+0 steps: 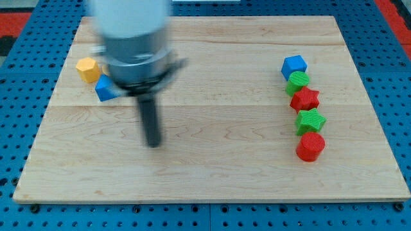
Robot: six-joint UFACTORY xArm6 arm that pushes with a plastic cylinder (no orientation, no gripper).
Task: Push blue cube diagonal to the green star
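Scene: a wooden bench [212,167] seen from above, on a blue pegboard surround.
My tip [153,142]: blurred dark rod, moving left of centre, touching no block.
Jaws: none fitted; the rod ends plain and holds nothing.
Blue cube [294,66]: at the view's right, heading a column of blocks, well apart from my tip, up and to the right of it.
Green star [311,120]: fourth in that column, below a green block [298,82] and red star [305,99], above a red block [310,146].
Left corner: yellow block [87,68] beside a blue block [104,89].
Writing: none readable.
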